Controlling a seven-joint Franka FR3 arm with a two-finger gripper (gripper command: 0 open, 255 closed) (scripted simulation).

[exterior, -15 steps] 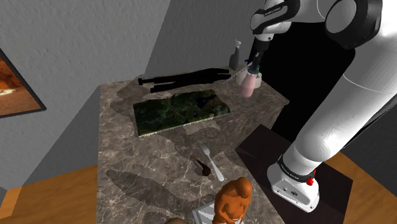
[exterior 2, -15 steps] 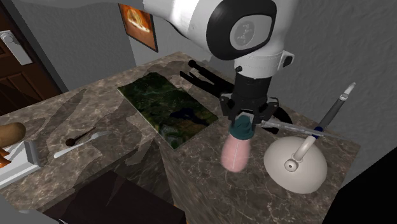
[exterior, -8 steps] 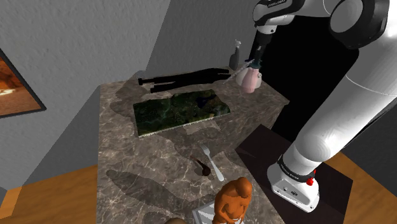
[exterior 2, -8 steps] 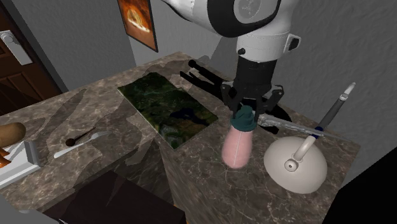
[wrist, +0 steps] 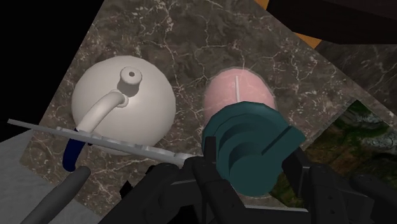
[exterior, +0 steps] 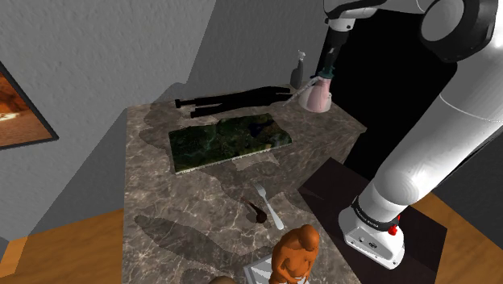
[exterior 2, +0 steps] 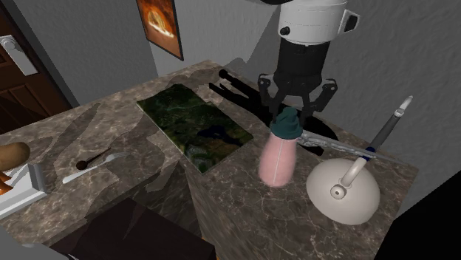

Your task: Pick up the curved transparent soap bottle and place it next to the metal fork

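The soap bottle has a pink see-through body and a teal pump cap. It hangs upright just above the marble counter, beside a white domed pot. My gripper is shut on the teal cap from above. The wrist view shows the black fingers clasping the cap, with the bottle's pink body beyond my gripper. In the shoulder view the bottle and gripper are at the counter's far corner. The metal fork lies near the front edge, also seen as the fork.
A dark green slab lies mid-counter. Black utensils lie along the back. A long serrated blade rests over the white pot. A dark spoon lies beside the fork. A brown figure stands at the front.
The gripper has risen over the last second and the soap bottle has gone up with it, drifting slightly toward the back wall. The other things on the counter have not moved.
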